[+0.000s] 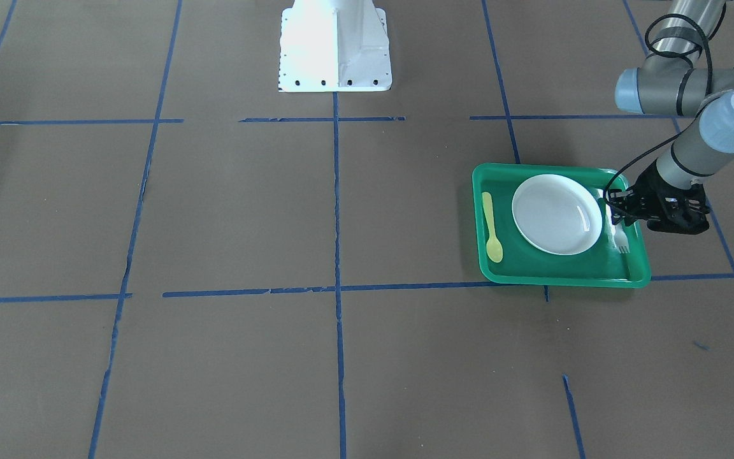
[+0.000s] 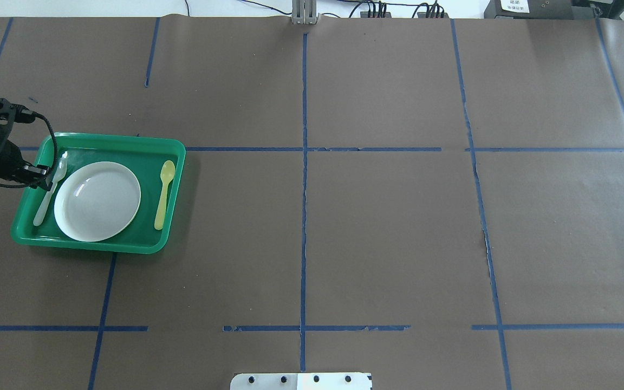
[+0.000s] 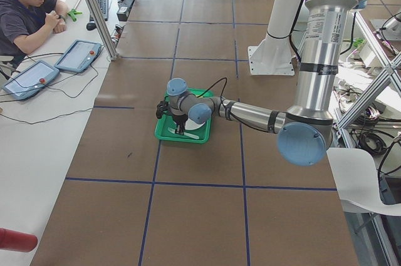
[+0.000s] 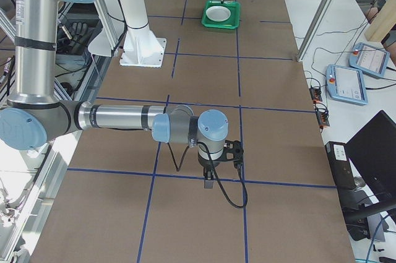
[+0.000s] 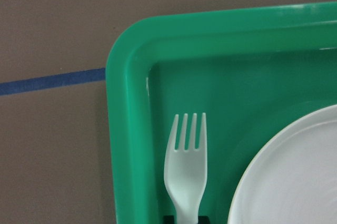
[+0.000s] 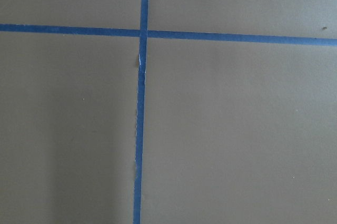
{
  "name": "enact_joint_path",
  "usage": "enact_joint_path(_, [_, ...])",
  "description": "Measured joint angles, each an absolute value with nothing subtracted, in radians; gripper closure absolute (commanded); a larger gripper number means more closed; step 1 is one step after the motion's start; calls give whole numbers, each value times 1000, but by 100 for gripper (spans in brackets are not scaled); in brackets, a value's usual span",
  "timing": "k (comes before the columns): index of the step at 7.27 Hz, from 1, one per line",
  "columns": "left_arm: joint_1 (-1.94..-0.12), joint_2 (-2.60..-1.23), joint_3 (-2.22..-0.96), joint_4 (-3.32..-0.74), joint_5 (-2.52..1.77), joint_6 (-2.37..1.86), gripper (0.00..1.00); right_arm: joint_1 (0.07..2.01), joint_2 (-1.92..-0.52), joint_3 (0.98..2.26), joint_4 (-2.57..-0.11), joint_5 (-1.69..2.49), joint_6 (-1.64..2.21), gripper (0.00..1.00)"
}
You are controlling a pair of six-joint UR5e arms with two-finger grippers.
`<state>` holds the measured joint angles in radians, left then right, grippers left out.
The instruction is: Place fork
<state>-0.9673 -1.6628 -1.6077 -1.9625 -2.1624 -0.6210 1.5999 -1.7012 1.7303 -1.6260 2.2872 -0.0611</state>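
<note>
The pale white fork (image 5: 185, 174) lies in the green tray (image 5: 126, 103) at its left end, beside the white plate (image 5: 295, 182), tines toward the far rim. It also shows in the overhead view (image 2: 57, 170) and the front view (image 1: 622, 242). My left gripper (image 2: 50, 181) is low over the fork's handle, and its dark fingertips (image 5: 168, 217) are opening on both sides of the handle. My right gripper (image 4: 209, 184) hangs over bare table far from the tray; I cannot tell whether it is open or shut.
A yellow spoon (image 2: 163, 195) lies in the tray (image 2: 101, 246) on the plate's (image 2: 97, 200) other side. Brown table paper with blue tape lines surrounds the tray. The robot's white base (image 1: 335, 48) stands at mid-table. An operator sits at the side bench.
</note>
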Motion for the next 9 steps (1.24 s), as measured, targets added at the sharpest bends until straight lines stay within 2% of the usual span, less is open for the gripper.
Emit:
enact_joint_path(4, [-1032,-1674,-1655,-1949,-2180,-571,0,1600,-1701,1730,-1626,2287,-61,0])
enact_joint_path(7, [-1241,-1683,-1739,-1787,-2210,-172,0,1600,-1701,1730,-1626,2287,-61,0])
enact_joint_path(9, [-1405,-1672,-1731,-1684,-2276,54,0,1600,-1701,1730,-1626,2287,-61,0])
